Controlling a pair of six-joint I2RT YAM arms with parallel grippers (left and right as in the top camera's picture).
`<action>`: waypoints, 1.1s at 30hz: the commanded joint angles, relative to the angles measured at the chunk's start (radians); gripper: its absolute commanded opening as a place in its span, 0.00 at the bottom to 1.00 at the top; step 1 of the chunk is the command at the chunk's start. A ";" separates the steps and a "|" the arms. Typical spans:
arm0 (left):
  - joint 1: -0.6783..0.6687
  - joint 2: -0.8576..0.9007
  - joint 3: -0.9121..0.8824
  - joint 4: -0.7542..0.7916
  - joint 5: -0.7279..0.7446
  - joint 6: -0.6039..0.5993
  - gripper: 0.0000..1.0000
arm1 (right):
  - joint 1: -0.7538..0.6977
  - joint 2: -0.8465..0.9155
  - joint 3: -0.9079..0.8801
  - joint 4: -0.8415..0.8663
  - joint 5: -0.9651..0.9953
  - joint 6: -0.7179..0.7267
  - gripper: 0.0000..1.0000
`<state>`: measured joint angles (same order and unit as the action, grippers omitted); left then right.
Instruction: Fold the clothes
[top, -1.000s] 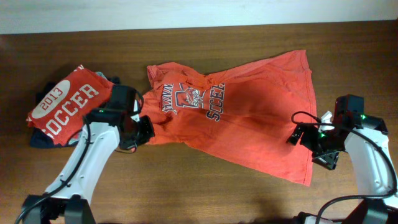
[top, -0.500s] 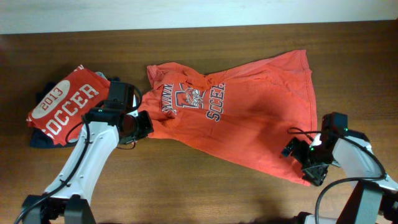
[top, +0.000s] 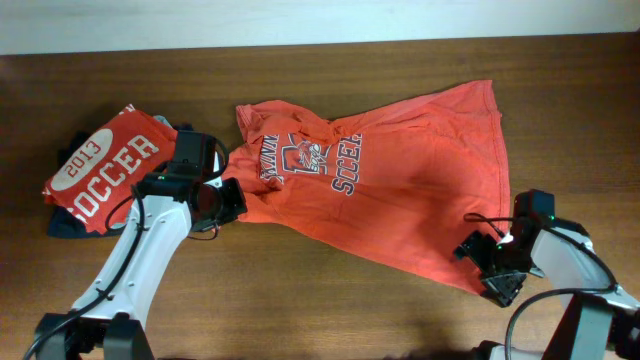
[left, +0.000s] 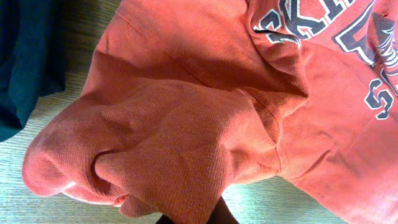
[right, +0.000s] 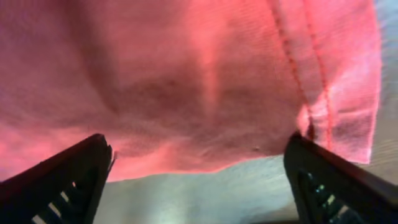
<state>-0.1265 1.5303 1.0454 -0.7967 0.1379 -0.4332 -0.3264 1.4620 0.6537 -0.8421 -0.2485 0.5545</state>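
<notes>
Lying on wooden table (top: 300, 300), orange-red T-shirt (top: 410, 190)

overhead: top-down, far | wrists: close-up | shared: T-shirt (top: 400, 190)

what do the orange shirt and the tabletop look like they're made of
Orange T-shirt: probably cotton jersey knit, matte; fine knit rows and soft creases show close up.
Table: wood or wood-look laminate, dark brown, faint sheen; long grain streaks.

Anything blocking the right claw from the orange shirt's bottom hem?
Nothing visible. The right claw is open at the hem corner of the orange shirt, and the fabric edge lies between its fingers over the table.
</notes>
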 joint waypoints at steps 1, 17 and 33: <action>0.005 0.005 0.014 0.000 -0.015 0.021 0.02 | 0.006 0.018 -0.076 0.079 -0.031 0.084 0.85; 0.005 0.005 0.014 0.003 -0.015 0.021 0.03 | 0.006 0.018 -0.179 0.050 -0.106 0.117 0.85; 0.005 0.005 0.014 0.013 -0.014 0.036 0.03 | 0.006 0.018 -0.232 0.206 -0.177 -0.024 0.73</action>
<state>-0.1265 1.5303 1.0454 -0.7860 0.1375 -0.4191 -0.3332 1.3773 0.5648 -0.7635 -0.2306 0.6582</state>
